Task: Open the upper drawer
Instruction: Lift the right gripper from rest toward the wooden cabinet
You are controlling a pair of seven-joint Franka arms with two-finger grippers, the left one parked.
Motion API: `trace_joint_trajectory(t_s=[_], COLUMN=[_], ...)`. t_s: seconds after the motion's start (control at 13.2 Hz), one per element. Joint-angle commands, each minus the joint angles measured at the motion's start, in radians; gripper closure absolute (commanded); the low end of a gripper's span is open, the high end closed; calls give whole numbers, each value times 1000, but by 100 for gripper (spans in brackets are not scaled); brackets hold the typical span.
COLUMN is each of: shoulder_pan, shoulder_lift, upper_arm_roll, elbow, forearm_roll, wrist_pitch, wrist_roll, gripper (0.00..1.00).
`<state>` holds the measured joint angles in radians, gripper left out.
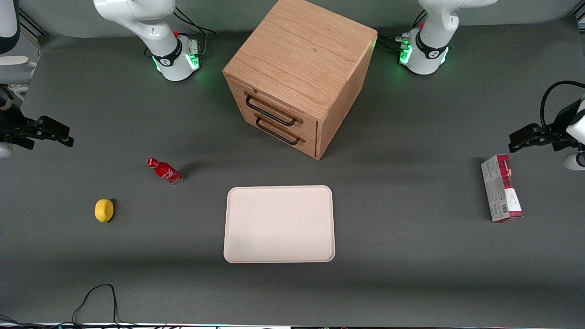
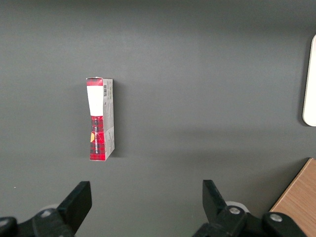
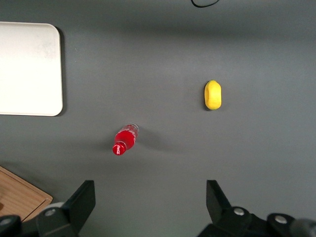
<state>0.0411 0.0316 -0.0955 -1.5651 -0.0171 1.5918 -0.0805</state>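
End effector (image 1: 57, 135) wide open, empty, hanging at working arm's end of table, well apart from upper drawer (image 1: 269, 108). Risk: hooking lower drawer's handle (image 1: 277, 130), just below; clipping upright red bottle (image 1: 165, 170) en route.

Dark grey matte table (image 1: 411, 256) and its load

On it: oak cube cabinet (image 1: 299, 75), cream rectangular tray (image 1: 279, 224), red bottle (image 1: 165, 171) (upright), yellow lemon (image 1: 104, 210), red-and-white carton (image 1: 501, 188); right gripper (image 1: 50, 132) hovers open above the working arm's end.

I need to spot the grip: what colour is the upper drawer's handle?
Black, a thin wire bar handle on the light oak upper drawer, clearest in the front view. The tool hangs open, far off.
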Motion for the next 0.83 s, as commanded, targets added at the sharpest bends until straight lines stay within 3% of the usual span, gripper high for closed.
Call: trace_joint_trajectory(t_s=[0.0, 0.38, 0.76], shoulder_pan=[-3, -1, 13], shoulder_lift=[8, 10, 109], upper_arm_roll=[2, 2, 22], elbow=[23, 33, 161], forearm_roll=[-6, -6, 2], wrist_pitch=[-9, -6, -7], wrist_roll=[13, 11, 15], gripper=[0, 0, 0])
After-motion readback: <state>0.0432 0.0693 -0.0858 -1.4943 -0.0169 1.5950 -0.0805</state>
